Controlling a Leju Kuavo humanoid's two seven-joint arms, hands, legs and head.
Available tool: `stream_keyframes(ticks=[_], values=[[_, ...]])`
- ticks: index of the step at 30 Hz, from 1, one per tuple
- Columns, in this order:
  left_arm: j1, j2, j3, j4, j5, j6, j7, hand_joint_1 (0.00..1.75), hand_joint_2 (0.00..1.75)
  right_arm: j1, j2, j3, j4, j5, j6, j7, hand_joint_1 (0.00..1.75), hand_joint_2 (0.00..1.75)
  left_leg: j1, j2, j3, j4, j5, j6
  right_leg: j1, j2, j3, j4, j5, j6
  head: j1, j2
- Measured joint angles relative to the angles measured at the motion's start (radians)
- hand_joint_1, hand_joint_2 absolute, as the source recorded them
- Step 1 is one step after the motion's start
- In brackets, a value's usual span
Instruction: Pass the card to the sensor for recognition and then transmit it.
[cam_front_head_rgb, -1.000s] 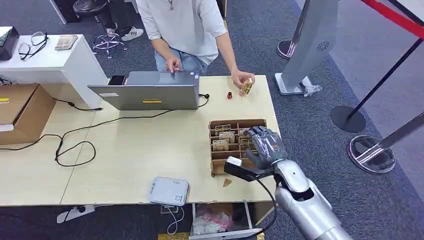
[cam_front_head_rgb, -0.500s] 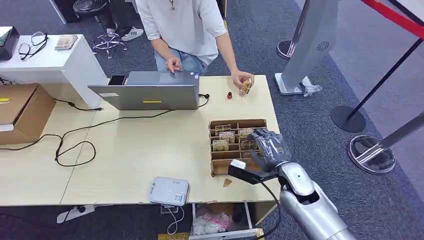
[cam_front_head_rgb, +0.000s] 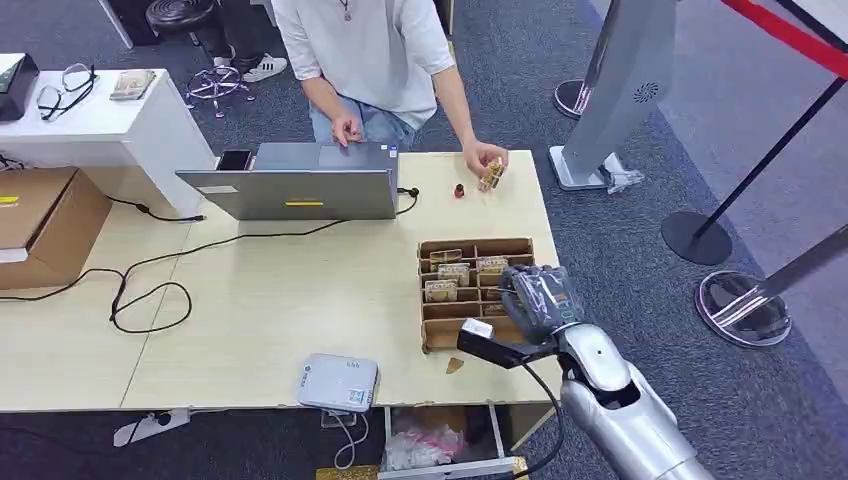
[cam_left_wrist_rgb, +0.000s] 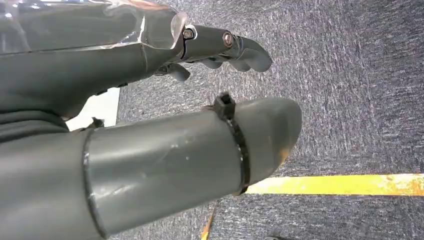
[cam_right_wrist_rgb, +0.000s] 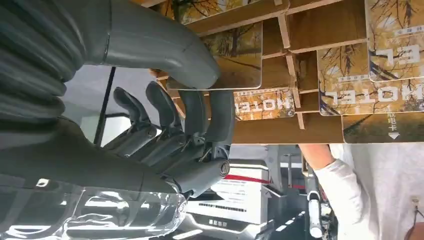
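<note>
My right robot hand (cam_front_head_rgb: 538, 296) is at the right side of the cardboard card box (cam_front_head_rgb: 475, 248) on the tabletop (cam_front_head_rgb: 290, 300), fingers reaching down into its compartments. In the right wrist view my thumb (cam_right_wrist_rgb: 165, 47) lies on one face of a hotel card (cam_right_wrist_rgb: 235, 57) printed with autumn trees, and my darker fingers (cam_right_wrist_rgb: 210, 112) curl up on the other side of it, so the card sits pinched between them while it is still standing in its slot. More cards of the same print stand in the neighbouring compartments (cam_right_wrist_rgb: 377, 95). The grey card reader (cam_front_head_rgb: 339, 382) lies near the front edge of the tabletop, well to the left of the box, its cable hanging over the edge. Across the tabletop a person (cam_front_head_rgb: 365, 50) sits behind an open laptop (cam_front_head_rgb: 300, 185), one hand on its keyboard and the other holding a small object (cam_front_head_rgb: 490, 176) near the far right corner. My left robot hand (cam_left_wrist_rgb: 150, 125) hangs over grey carpet (cam_left_wrist_rgb: 350, 75) with a yellow line (cam_left_wrist_rgb: 345, 184), fingers loosely apart and holding nothing.
</note>
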Motion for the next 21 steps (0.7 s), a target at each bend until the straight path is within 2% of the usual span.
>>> stream_keyframes(ticks=[3,4,15,21], values=[[0.0,0.0,0.0,0.0,0.0,0.0,0.0,0.0,0.0,0.0,0.0,0.0,-0.002,0.0,0.0,0.0,1.64,1.75,0.0,0.0,0.0,0.0,0.0,0.0,0.0,0.0,0.0,0.0,0.0,0.0,0.0,0.0],[0.0,0.0,0.0,0.0,0.0,0.0,0.0,0.0,0.0,0.0,0.0,0.0,-0.002,0.0,0.0,0.0,1.75,1.75,0.0,0.0,0.0,0.0,0.0,0.0,0.0,0.0,0.0,0.0,0.0,0.0,0.0,0.0],[0.0,0.0,0.0,0.0,0.0,0.0,0.0,0.0,0.0,-0.001,-0.007,0.0,-0.023,0.004,-0.008,0.0,1.75,1.75,0.0,0.0,0.0,0.0,0.0,0.0,0.0,0.0,0.0,0.0,0.0,0.0,0.0,0.0],[0.0,0.0,0.0,0.0,-0.003,-0.001,-0.01,0.0,0.0,-0.002,-0.036,-0.01,-0.073,-0.033,-0.021,-0.007,1.75,1.75,0.0,0.0,0.0,0.0,0.0,0.0,0.0,0.0,0.0,0.0,0.0,0.0,0.0,0.0]])
